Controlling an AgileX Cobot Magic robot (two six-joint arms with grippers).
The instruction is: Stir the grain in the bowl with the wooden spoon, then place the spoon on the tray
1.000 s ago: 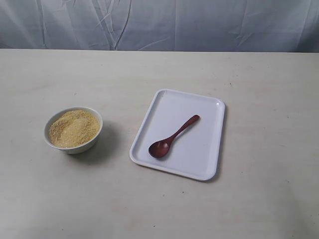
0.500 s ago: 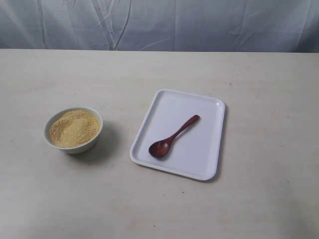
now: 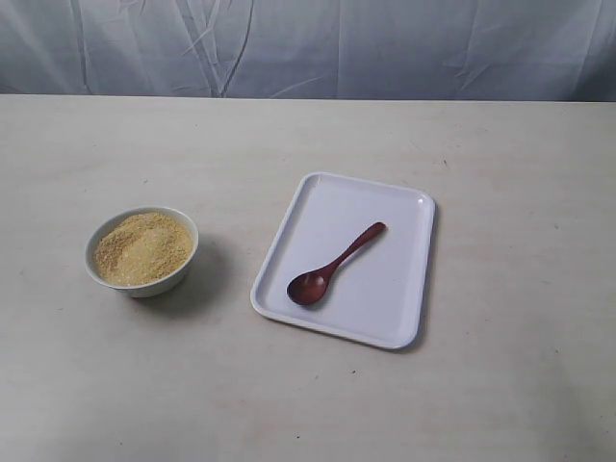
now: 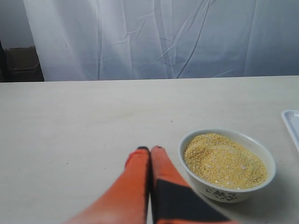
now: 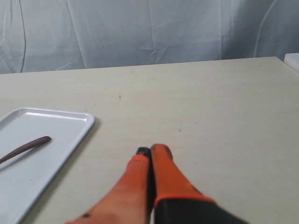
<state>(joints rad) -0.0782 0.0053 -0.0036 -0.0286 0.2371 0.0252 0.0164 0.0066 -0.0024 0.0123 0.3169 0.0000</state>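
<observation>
Centre-right of frame: wooden spoon (image 3: 333,266) lies diagonally on tray (image 3: 385,289) (scoop end toward lower left). At left, bowl (image 3: 166,286) of grain (image 3: 142,248) sits on bench (image 3: 500,385). Both left fingers (image 4: 136,170) and right fingers (image 5: 163,170) are pressed together.

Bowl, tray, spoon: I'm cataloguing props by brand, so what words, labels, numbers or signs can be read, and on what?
None: no readable text in any view.
The bowl carries only a small dark floral-looking pattern on its wall, no letters.
The tray and wooden spoon show no marking.
</observation>
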